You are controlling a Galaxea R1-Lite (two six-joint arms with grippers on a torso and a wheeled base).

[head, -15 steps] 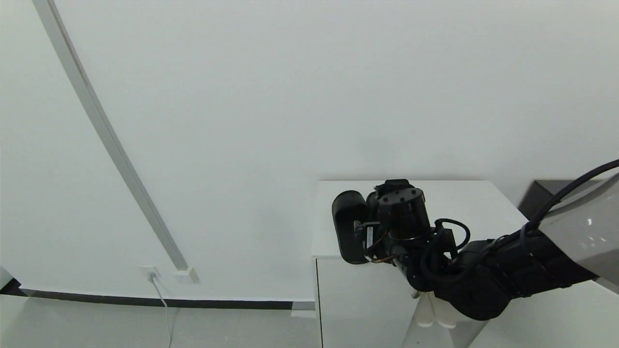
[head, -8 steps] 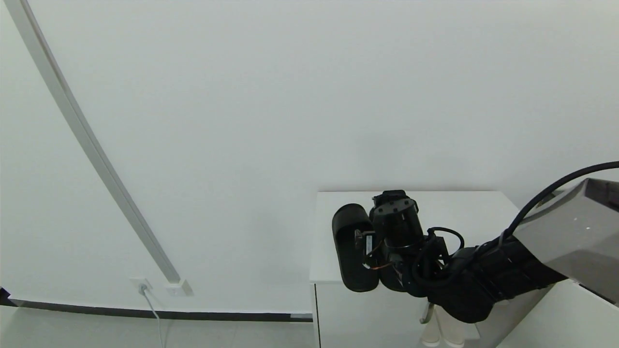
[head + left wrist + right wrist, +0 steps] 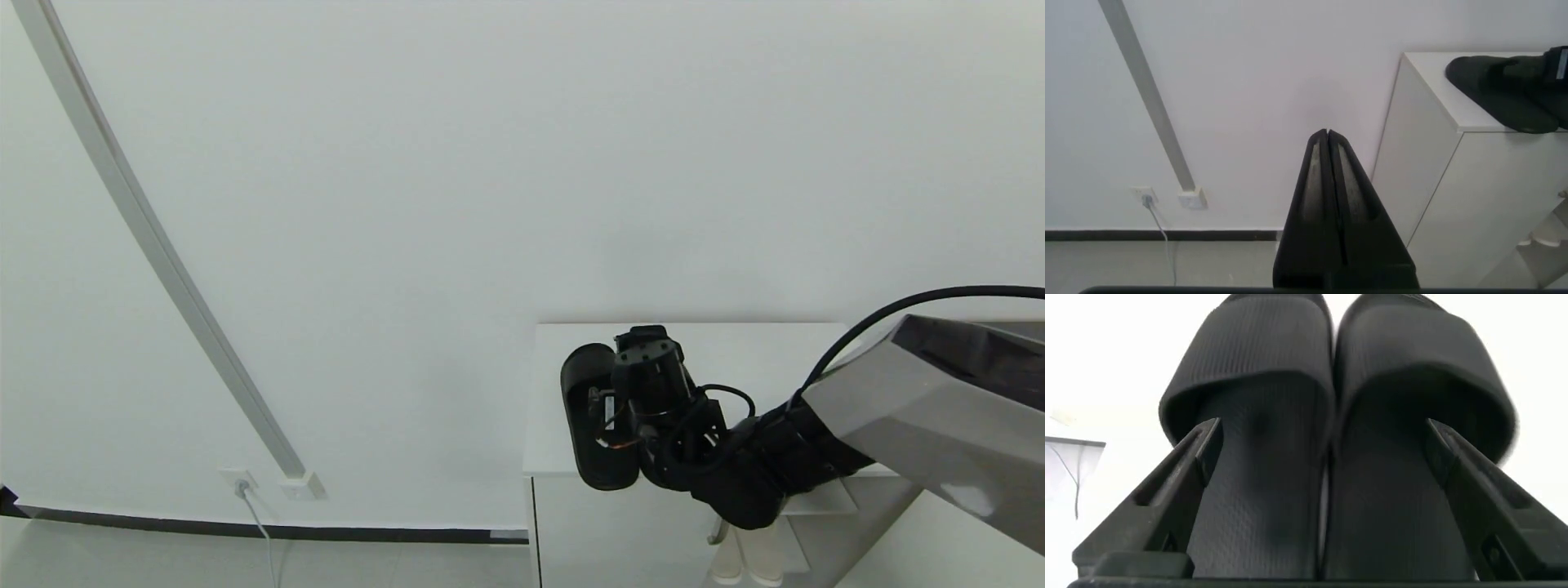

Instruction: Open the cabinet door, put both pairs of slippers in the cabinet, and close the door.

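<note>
The right arm [image 3: 898, 400] has stretched farther forward; the black slippers [image 3: 596, 416] stay at the cabinet's [image 3: 767, 347] left front corner.
The right gripper [image 3: 1321, 425] is open around the pair across the top's front edge. The left gripper [image 3: 1327, 135] is pressed closed and empty, facing bare wall [image 3: 408, 204].

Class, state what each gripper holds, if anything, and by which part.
Right gripper: nothing yet, jaws open around the pair of black slippers, side by side. Left gripper: shut, empty.

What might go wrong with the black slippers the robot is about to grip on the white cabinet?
The right hand is open around both black slippers and will squeeze them only from the sides, so one might slide out and drop. They lie at the top front edge of the cabinet, so they may bump that edge on the way down and get knocked loose.
</note>
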